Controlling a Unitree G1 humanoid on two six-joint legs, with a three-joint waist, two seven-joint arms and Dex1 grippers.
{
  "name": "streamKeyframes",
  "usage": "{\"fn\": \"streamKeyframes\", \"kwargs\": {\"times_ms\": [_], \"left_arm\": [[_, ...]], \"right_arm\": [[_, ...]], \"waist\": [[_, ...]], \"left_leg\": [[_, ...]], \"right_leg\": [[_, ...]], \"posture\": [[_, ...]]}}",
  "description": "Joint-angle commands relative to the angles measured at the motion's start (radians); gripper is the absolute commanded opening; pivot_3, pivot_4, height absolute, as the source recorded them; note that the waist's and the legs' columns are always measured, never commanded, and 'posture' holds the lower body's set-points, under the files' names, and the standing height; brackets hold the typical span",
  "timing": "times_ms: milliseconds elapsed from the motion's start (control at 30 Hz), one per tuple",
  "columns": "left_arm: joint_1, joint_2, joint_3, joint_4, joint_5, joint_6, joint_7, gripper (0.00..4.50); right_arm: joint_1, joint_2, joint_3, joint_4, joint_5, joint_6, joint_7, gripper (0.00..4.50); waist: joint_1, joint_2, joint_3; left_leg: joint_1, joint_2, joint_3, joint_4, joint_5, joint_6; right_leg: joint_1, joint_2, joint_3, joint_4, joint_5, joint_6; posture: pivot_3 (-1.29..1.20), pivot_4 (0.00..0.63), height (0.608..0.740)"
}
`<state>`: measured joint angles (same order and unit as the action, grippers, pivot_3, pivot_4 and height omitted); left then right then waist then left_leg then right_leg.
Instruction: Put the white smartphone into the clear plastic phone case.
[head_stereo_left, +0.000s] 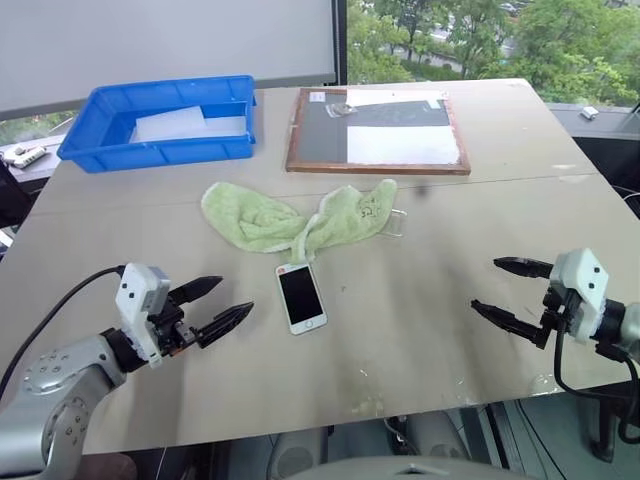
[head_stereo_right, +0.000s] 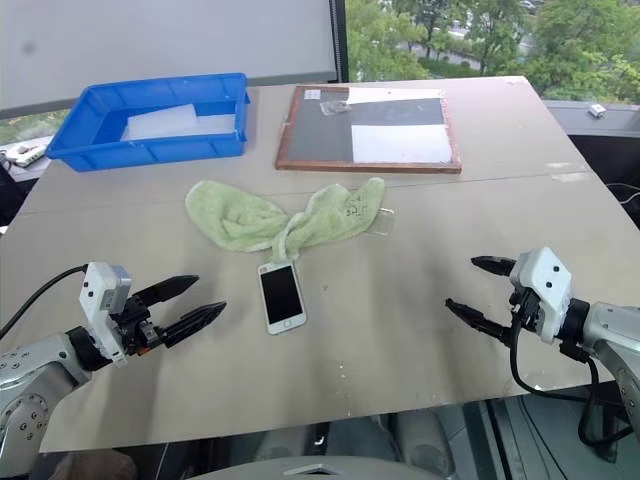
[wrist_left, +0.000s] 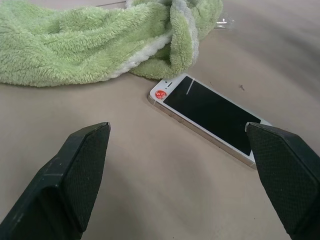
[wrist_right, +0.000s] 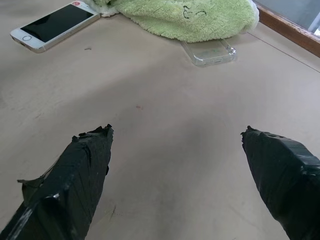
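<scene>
Nothing grasped yet: white smartphone (head_stereo_left: 300, 296) lies screen-up at centre of the desk (head_stereo_left: 420, 330), clear plastic phone case (wrist_right: 209, 52) half under green towel (head_stereo_left: 290, 218). Left gripper (head_stereo_left: 218, 303) and right gripper (head_stereo_left: 500, 288) jaws wide open, empty. Next, likely pull the towel off the case.

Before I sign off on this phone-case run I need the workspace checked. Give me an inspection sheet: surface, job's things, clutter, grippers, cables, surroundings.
Surface: beige table, faint smudges.
Job's things: white smartphone flat, screen up, its top end touching the green towel; clear plastic phone case partly under the towel's right end.
Clutter: blue bin with white sheets at far left; wood-framed board at far centre.
Grippers: left gripper and right gripper both open, empty, above the table, either side of the phone.
Cables: black cable on the left arm, another on the right.
Surroundings: window with trees beyond the table.
</scene>
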<state>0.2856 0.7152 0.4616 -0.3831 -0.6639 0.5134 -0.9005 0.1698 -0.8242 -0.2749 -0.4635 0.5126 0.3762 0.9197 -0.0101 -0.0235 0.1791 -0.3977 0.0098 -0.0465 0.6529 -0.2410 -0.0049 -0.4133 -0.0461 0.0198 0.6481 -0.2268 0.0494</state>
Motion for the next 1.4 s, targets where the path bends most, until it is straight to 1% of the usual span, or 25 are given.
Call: {"fn": "streamKeyframes", "kwargs": {"times_ms": [33, 67, 100, 133, 200, 233, 300, 400, 467, 533, 567, 633, 667, 767, 800, 867, 900, 967, 1067, 1167, 1233, 1300, 1333, 1367, 1400], "left_arm": [[-0.121, 0.033, -0.054, -0.008, 0.045, -0.028, 0.008, 4.49], [-0.229, 0.043, -0.123, -0.003, 0.064, -0.011, 0.024, 4.49], [-0.33, 0.055, -0.192, -0.002, 0.091, 0.031, 0.053, 4.49], [-0.403, 0.061, -0.242, 0.001, 0.121, 0.062, 0.08, 4.49], [-0.487, 0.053, -0.295, 0.019, 0.145, 0.099, 0.109, 4.49], [-0.524, 0.047, -0.319, 0.031, 0.153, 0.107, 0.115, 4.49], [-0.6, 0.03, -0.375, 0.063, 0.172, 0.134, 0.13, 4.49], [-0.693, 0.023, -0.517, 0.136, 0.272, 0.167, 0.143, 4.49], [-0.721, 0.027, -0.608, 0.183, 0.345, 0.136, 0.122, 4.49], [-0.75, -0.009, -0.639, 0.242, 0.387, 0.121, 0.152, 4.49], [-0.757, -0.022, -0.64, 0.258, 0.387, 0.12, 0.15, 4.25], [-0.758, -0.033, -0.632, 0.279, 0.395, 0.108, 0.149, 3.64], [-0.745, -0.024, -0.621, 0.291, 0.408, 0.093, 0.153, 3.27], [-0.714, 0.006, -0.572, 0.344, 0.452, 0.047, 0.188, 1.69], [-0.709, 0.014, -0.551, 0.365, 0.466, 0.024, 0.205, 1.27], [-0.696, 0.031, -0.507, 0.397, 0.492, -0.031, 0.237, 0.29], [-0.682, 0.05, -0.441, 0.412, 0.478, -0.051, 0.245, 0.11], [-0.649, 0.09, -0.338, 0.428, 0.447, -0.084, 0.227, 0.11], [-0.603, 0.156, -0.219, 0.465, 0.402, -0.065, 0.181, 0.11], [-0.569, 0.209, -0.169, 0.566, 0.42, -0.097, 0.158, 0.11], [-0.554, 0.24, -0.168, 0.665, 0.459, -0.143, 0.157, 0.11], [-0.547, 0.253, -0.166, 0.727, 0.469, -0.176, 0.146, 0.11], [-0.546, 0.252, -0.156, 0.736, 0.454, -0.185, 0.128, 0.11], [-0.549, 0.24, -0.117, 0.71, 0.388, -0.14, 0.093, 0.11], [-0.549, 0.233, -0.085, 0.681, 0.332, -0.102, 0.061, 0.71]], "right_arm": [[0.0, 0.015, -0.044, -0.065, 0.007, -0.049, -0.011, 4.5], [0.01, 0.036, -0.057, -0.123, 0.031, -0.055, -0.027, 4.5], [0.024, 0.053, -0.071, -0.179, 0.056, -0.058, -0.039, 4.5], [0.035, 0.065, -0.081, -0.22, 0.075, -0.058, -0.044, 4.5], [0.053, 0.072, -0.094, -0.266, 0.097, -0.047, -0.047, 4.5], [0.061, 0.073, -0.1, -0.288, 0.108, -0.039, -0.051, 4.5], [0.079, 0.072, -0.113, -0.329, 0.13, -0.027, -0.06, 4.5], [0.08, 0.064, -0.111, -0.363, 0.131, -0.01, -0.09, 4.5], [0.072, 0.063, -0.108, -0.38, 0.142, 0.008, -0.113, 4.5], [0.071, 0.063, -0.098, -0.392, 0.136, 0.015, -0.127, 4.5], [0.073, 0.062, -0.092, -0.396, 0.129, 0.015, -0.13, 4.5], [0.079, 0.06, -0.083, -0.403, 0.119, 0.017, -0.136, 4.5], [0.08, 0.061, -0.078, -0.403, 0.117, 0.017, -0.137, 4.5], [0.067, 0.063, -0.052, -0.387, 0.107, 0.014, -0.139, 4.5], [0.06, 0.064, -0.041, -0.38, 0.103, 0.012, -0.137, 4.5], [0.053, 0.065, -0.025, -0.379, 0.1, 0.011, -0.141, 4.5], [0.042, 0.067, -0.012, -0.373, 0.099, 0.011, -0.141, 4.5], [0.027, 0.07, 0.009, -0.361, 0.095, 0.007, -0.139, 4.5], [0.012, 0.073, 0.039, -0.342, 0.091, -0.002, -0.125, 4.5], [-0.009, 0.075, 0.065, -0.326, 0.088, -0.004, -0.119, 4.5], [-0.024, 0.072, 0.084, -0.311, 0.088, 0.007, -0.115, 4.5], [-0.035, 0.068, 0.097, -0.298, 0.097, 0.029, -0.117, 4.5], [-0.039, 0.068, 0.102, -0.293, 0.099, 0.035, -0.118, 4.5], [-0.043, 0.067, 0.106, -0.294, 0.098, 0.051, -0.13, 4.5], [-0.046, 0.067, 0.109, -0.298, 0.101, 0.066, -0.141, 4.5]], "waist": [[0.0, 0.0, 0.0], [0.012, 0.001, 0.0], [0.036, 0.001, 0.001], [0.039, 0.001, 0.001], [0.033, 0.001, -0.001], [0.026, 0.001, -0.001], [0.008, 0.001, -0.001], [-0.002, 0.0, -0.001], [-0.004, 0.0, -0.001], [-0.004, 0.001, -0.001], [-0.004, 0.0, -0.001], [-0.003, 0.0, -0.001], [-0.003, 0.0, -0.001], [-0.004, 0.0, -0.001], [-0.006, 0.0, -0.001], [-0.006, 0.0, -0.001], [-0.005, 0.0, -0.001], [-0.007, 0.0, 0.0], [-0.005, 0.0, 0.0], [0.0, 0.0, 0.0], [0.002, 0.0, 0.0], [0.0, -0.001, -0.001], [0.0, -0.001, -0.001], [0.001, -0.002, -0.001], [0.002, -0.002, -0.001]], "left_leg": [[0.0, 0.0, 0.0, 0.0, 0.0, 0.0], [0.0, 0.0, 0.0, 0.0, 0.0, 0.0], [0.0, -0.001, -0.001, 0.0, 0.0, 0.0], [-0.003, -0.001, -0.004, 0.002, 0.0, 0.0], [-0.001, 0.0, -0.004, 0.003, 0.001, 0.0], [0.001, 0.0, -0.002, 0.003, 0.0, 0.0], [0.001, 0.0, 0.001, 0.002, 0.0, 0.0], [-0.001, 0.0, 0.001, 0.001, 0.0, 0.0], [-0.001, 0.0, 0.0, 0.0, 0.0, 0.0], [0.0, 0.0, 0.0, -0.001, 0.0, 0.0], [0.0, 0.0, 0.0, -0.001, 0.0, 0.0], [-0.001, 0.0, 0.0, 0.0, 0.0, 0.0], [-0.001, 0.0, 0.0, 0.0, 0.0, 0.0], [-0.001, 0.001, 0.0, 0.0, 0.0, 0.0], [0.0, 0.001, 0.0, 0.0, 0.0, 0.0], [0.0, 0.001, 0.0, 0.0, 0.0, 0.0], [0.0, 0.001, 0.0, 0.0, 0.0, 0.0], [0.0, 0.002, 0.0, 0.0, 0.0, 0.0], [0.0, 0.002, 0.0, 0.0, 0.0, 0.0], [-0.001, 0.002, 0.0, 0.0, 0.0, 0.0], [0.0, 0.001, 0.001, 0.0, 0.0, 0.0], [0.0, 0.001, 0.001, 0.0, 0.0, 0.0], [0.0, 0.001, 0.001, 0.0, 0.0, 0.0], [0.0, 0.001, 0.001, 0.0, 0.0, 0.0], [-0.001, 0.001, 0.0, 0.0, 0.0, 0.0]], "right_leg": [[0.0, 0.0, 0.0, 0.0, 0.0, 0.0], [0.0, 0.0, 0.0, 0.0, 0.0, 0.0], [0.001, 0.0, -0.001, 0.0, 0.0, 0.0], [0.0, 0.0, -0.006, 0.003, 0.0, 0.0], [0.002, 0.002, -0.004, 0.003, 0.0, 0.0], [0.004, 0.001, -0.002, 0.003, 0.0, 0.0], [0.004, 0.001, 0.0, 0.0, 0.001, 0.003], [0.004, 0.001, 0.001, -0.002, 0.003, 0.004], [0.003, 0.002, 0.0, -0.002, 0.003, 0.004], [0.003, 0.002, 0.0, -0.002, 0.003, 0.004], [0.003, 0.003, 0.0, -0.001, 0.002, 0.004], [0.003, 0.003, 0.0, -0.001, 0.002, 0.004], [0.003, 0.003, 0.0, -0.001, 0.002, 0.004], [0.003, 0.003, 0.0, -0.001, 0.002, 0.004], [0.003, 0.003, 0.0, -0.001, 0.002, 0.004], [0.003, 0.003, 0.0, -0.001, 0.002, 0.004], [0.003, 0.003, 0.0, 0.0, 0.002, 0.004], [0.002, 0.003, 0.0, 0.0, 0.002, 0.004], [0.002, 0.003, 0.0, 0.0, 0.003, 0.004], [0.002, 0.003, 0.0, 0.0, 0.003, 0.004], [0.002, 0.002, 0.0, 0.0, 0.002, 0.004], [0.002, 0.001, 0.0, 0.0, 0.002, 0.004], [0.002, 0.001, 0.0, 0.0, 0.002, 0.004], [0.002, 0.001, 0.0, 0.0, 0.002, 0.003], [0.002, 0.001, -0.001, 0.0, 0.003, 0.003]], "posture": [[0.0, 0.15, 0.74], [0.0, 0.15, 0.74], [0.0, 0.15, 0.74], [0.0, 0.15, 0.74], [0.0, 0.15, 0.74], [0.0, 0.15, 0.74], [0.0, 0.15, 0.74], [0.0, 0.15, 0.74], [0.0, 0.15, 0.74], [0.0, 0.15, 0.74], [0.0, 0.15, 0.74], [0.0, 0.15, 0.74], [0.0, 0.15, 0.74], [0.0, 0.15, 0.74], [0.0, 0.15, 0.74], [0.0, 0.15, 0.74], [0.0, 0.15, 0.74], [0.0, 0.15, 0.74], [0.0, 0.15, 0.74], [0.0, 0.15, 0.74], [0.0, 0.15, 0.74], [0.0, 0.15, 0.74], [0.0, 0.15, 0.74], [0.0, 0.15, 0.74], [0.0, 0.15, 0.74]]}}
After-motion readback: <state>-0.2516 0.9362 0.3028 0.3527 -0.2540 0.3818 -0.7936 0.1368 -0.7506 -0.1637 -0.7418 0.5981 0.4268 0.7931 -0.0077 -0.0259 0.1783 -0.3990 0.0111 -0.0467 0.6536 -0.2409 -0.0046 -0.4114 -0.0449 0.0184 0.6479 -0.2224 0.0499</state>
